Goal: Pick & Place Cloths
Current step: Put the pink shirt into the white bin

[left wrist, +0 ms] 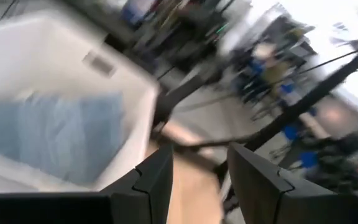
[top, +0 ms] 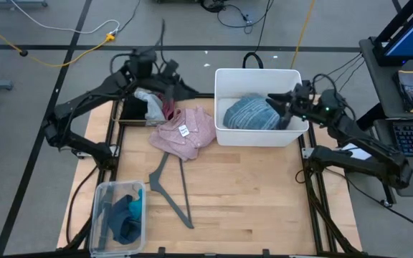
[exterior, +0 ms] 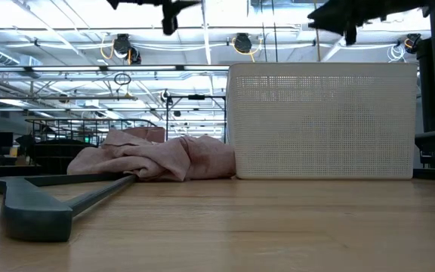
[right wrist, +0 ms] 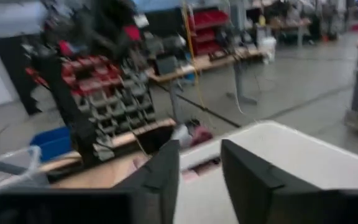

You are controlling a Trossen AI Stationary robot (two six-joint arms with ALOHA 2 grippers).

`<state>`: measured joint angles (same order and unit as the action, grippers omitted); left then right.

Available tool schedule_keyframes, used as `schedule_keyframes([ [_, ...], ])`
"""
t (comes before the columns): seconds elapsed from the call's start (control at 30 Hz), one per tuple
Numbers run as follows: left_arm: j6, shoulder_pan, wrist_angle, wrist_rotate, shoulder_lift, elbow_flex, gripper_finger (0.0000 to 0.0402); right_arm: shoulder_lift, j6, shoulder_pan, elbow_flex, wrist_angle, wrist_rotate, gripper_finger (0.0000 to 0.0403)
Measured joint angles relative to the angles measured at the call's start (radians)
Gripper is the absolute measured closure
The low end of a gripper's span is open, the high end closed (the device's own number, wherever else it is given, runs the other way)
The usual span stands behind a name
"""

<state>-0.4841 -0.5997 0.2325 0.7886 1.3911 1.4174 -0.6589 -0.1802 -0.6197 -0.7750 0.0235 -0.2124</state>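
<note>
A blue striped cloth (top: 249, 113) lies inside the white basket (top: 224, 136). On the table left of the basket, a pink shirt (top: 185, 132) with a white tag lies crumpled; in the low view the pink shirt (exterior: 157, 159) reaches the basket's wall. Grey and maroon cloths (top: 155, 106) sit in a dark bin at the far left. My left gripper (left wrist: 201, 180) hangs open in the air above that bin, pointing at the basket. My right gripper (right wrist: 201, 174) is open too, above the basket's right part (top: 277, 106), clear of the striped cloth.
A grey clothes hanger (top: 171, 186) lies on the table in front of the pink shirt. At the near left corner stands a clear plastic box (top: 99, 222) holding teal and dark blue cloths (top: 125, 215). The table's near right part is bare wood.
</note>
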Motion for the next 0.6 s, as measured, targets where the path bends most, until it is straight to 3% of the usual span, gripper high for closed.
schedule_keyframes([
  [0.23,0.164,0.064,0.369,-0.219,-0.005,0.000,0.0266,0.044,0.007,0.000,0.000,-0.036,-0.029,0.0393],
  [0.33,0.205,0.098,0.470,-0.326,-0.006,0.000,0.0283,0.064,0.009,0.000,0.000,-0.051,-0.040,0.0394],
  [0.6,0.219,0.193,0.556,-0.574,-0.001,-0.001,0.0308,0.101,-0.017,0.000,0.000,-0.162,-0.242,0.0401],
])
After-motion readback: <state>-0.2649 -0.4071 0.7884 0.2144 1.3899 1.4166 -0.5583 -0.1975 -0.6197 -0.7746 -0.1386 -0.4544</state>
